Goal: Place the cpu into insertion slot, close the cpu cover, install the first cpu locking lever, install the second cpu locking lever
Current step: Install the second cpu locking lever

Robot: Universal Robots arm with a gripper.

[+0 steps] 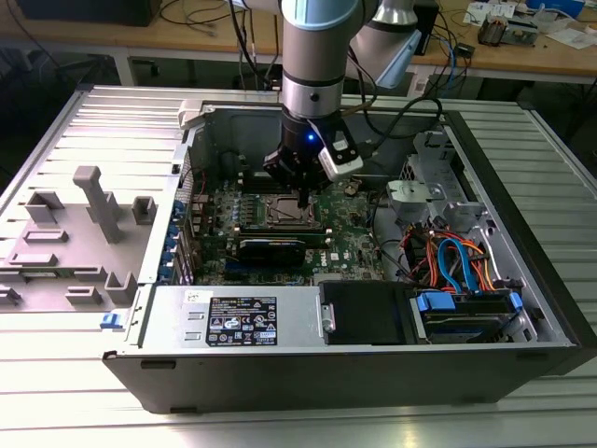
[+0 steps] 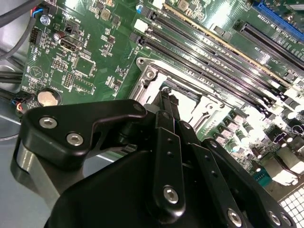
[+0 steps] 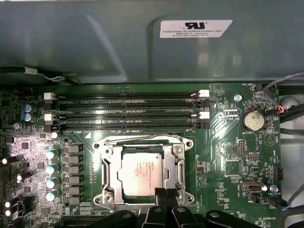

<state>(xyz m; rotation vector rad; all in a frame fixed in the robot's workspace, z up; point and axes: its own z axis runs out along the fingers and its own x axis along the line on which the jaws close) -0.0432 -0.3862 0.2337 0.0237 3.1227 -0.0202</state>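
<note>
Jaws drawn close together, tips almost meeting with nothing between them: that is how the gripper (image 3: 165,194) looks in the first wrist view, poised at the near edge of the insertion slot (image 3: 143,172). The two slim black fingers (image 2: 167,102) in the second wrist view run down side by side to that same socket edge, and whether the tips actually touch metal there cannot be told.

Just beyond the jaws the cpu (image 3: 143,173) lies flat and square in the slot, its dull silver top facing up, so the first step appears done. The cpu cover (image 3: 110,164) reads as a silver frame lying down around the chip, its window showing the chip's top, which suggests the cover is already closed, though how firmly it sits is not clear. The locking levers cannot be made out with any certainty along the socket's sides; judging from where the jaws stand, at the frame's edge nearest them, the work seems to be at the lever stage, with at least one lever still to secure.

Beyond the slot from the jaws run the long black memory slots (image 3: 128,111), and off to one side a coin battery (image 3: 252,119) sits on the green motherboard (image 3: 223,156). In the exterior view the arm (image 1: 312,56) reaches straight down into the open computer case (image 1: 522,280), which lies on the ribbed metal bench (image 1: 56,411), the gripper (image 1: 303,198) directly above the socket (image 1: 283,212).
</note>
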